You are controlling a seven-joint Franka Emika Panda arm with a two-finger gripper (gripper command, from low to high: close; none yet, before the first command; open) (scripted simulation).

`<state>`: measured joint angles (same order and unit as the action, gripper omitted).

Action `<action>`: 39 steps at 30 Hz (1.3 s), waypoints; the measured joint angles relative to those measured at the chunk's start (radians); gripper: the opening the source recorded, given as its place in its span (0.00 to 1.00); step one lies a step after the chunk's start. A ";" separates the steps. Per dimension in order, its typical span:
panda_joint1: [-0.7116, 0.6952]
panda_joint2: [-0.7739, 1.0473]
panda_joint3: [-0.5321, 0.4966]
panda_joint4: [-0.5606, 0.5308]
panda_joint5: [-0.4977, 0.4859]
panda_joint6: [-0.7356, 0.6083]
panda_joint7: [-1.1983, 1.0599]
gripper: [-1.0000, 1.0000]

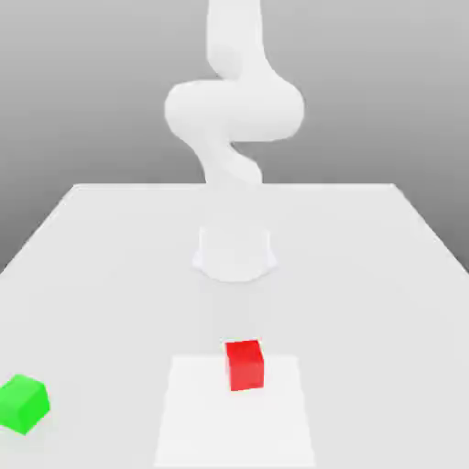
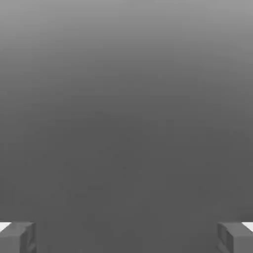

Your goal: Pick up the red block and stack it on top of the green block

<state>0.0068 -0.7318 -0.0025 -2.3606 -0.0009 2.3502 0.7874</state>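
Claw [image 2: 126, 237] spread wide, fingertips [image 2: 17, 237] far apart, gripping nothing. Red block [image 1: 245, 365] resting on white tabletop [image 1: 366, 275] in front of arm base [image 1: 234, 252]. Green block [image 1: 22, 403] well apart from it, toward exterior view's left.

You saw a smooth, matt white arm [image 1: 234, 110] over a matt, pale table [image 1: 366, 275]. The red block [image 1: 245, 365] and green block [image 1: 22, 403] looked flat-coloured, plastic-like, without gloss. The fingertips [image 2: 17, 237] looked dull grey.
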 joint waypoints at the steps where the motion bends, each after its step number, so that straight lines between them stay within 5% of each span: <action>1: 0.003 0.034 -0.001 -0.029 0.000 0.024 -0.006 0.50; 17: 0.045 0.616 -0.010 -0.491 0.000 0.437 -0.113 0.50; 24: 0.044 0.899 -0.004 -0.492 0.007 0.670 -0.127 0.50; 25: 0.042 0.925 -0.002 -0.488 0.008 0.692 -0.128 0.00; 32: 0.040 0.926 0.000 -0.488 0.004 0.693 -0.124 0.00; 39: 0.031 0.697 0.007 -0.520 0.000 0.496 -0.122 0.00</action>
<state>0.0376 -0.0344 0.0049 -2.8810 -0.0004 2.8463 0.6657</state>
